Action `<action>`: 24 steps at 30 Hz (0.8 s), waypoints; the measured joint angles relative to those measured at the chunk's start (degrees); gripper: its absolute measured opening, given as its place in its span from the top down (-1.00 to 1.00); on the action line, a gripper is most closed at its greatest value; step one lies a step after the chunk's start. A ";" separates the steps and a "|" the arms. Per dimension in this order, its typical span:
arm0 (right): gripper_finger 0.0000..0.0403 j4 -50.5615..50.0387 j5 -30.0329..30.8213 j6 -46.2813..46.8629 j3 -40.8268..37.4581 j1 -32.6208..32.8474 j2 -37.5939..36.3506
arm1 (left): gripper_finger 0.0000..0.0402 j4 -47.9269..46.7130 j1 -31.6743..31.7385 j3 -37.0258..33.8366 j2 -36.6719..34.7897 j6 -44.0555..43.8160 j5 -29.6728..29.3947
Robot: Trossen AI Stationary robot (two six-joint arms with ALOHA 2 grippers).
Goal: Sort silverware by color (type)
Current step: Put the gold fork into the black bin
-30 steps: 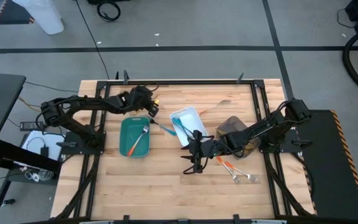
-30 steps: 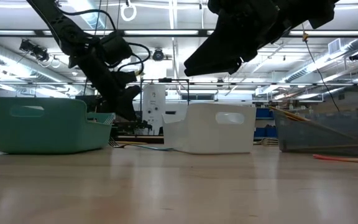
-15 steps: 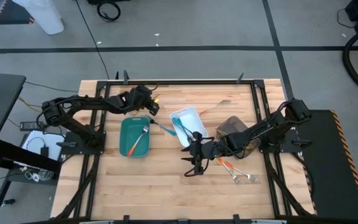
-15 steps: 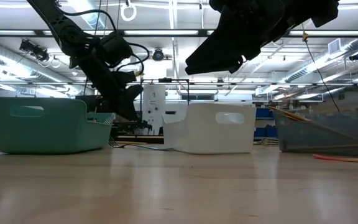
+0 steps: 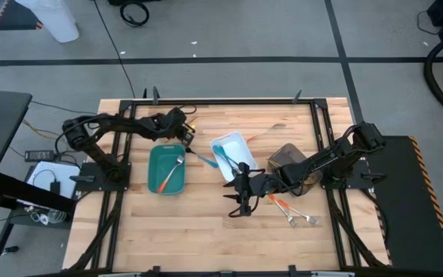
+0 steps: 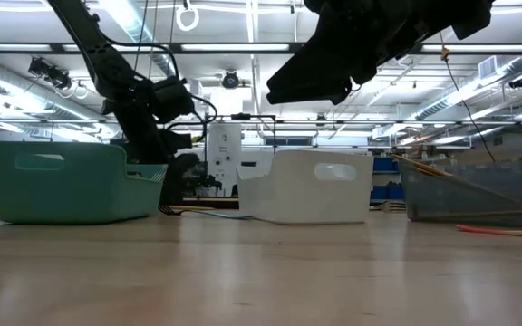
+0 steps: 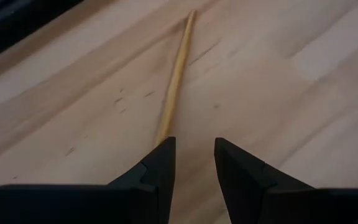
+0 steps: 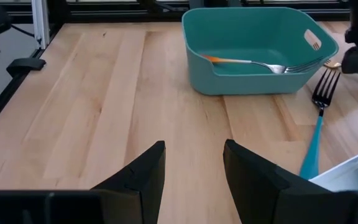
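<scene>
High view: your landmark is the teal tray (image 5: 165, 170) on the wooden counter (image 5: 168, 231). One orange-handled fork (image 5: 173, 171) lies inside it. Left claw (image 5: 186, 132) sits just past the tray's far right corner. A blue-handled fork (image 5: 198, 158) lies on the counter just right of the tray, touching the white tray (image 5: 231, 140). The grey-brown tray (image 5: 289, 156) is further right; two orange-handled pieces (image 5: 291, 211) lie loose well right of the teal tray. Right claw (image 5: 238, 203) hovers right of it, empty.

Low view: teal tray (image 6: 62, 181) at left, white tray (image 6: 306, 186) beside it.

Left wrist view: left claw (image 7: 191, 155), fingers (image 7: 160, 162) parted, holding nothing, tips beside a gold handle (image 7: 176, 78) lying on the counter.

Right wrist view: right claw (image 8: 191, 158) open, empty; you see the orange-handled fork (image 8: 253, 62) in the teal tray (image 8: 253, 78) and the blue-handled fork (image 8: 316, 130) beside it.
</scene>
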 joint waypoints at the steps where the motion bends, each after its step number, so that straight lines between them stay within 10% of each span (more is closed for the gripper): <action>1: 0.16 0.02 0.00 -0.06 0.00 0.00 0.00 | 0.40 -0.46 0.24 0.02 0.29 0.48 0.00; 11: 0.16 -0.04 -0.02 -0.41 0.00 0.22 0.00 | 0.43 -6.43 0.95 0.21 0.89 3.05 -0.36; 24: 0.16 -0.13 -0.02 -0.17 0.00 0.33 0.00 | 0.95 -11.38 0.89 0.19 0.74 5.22 0.87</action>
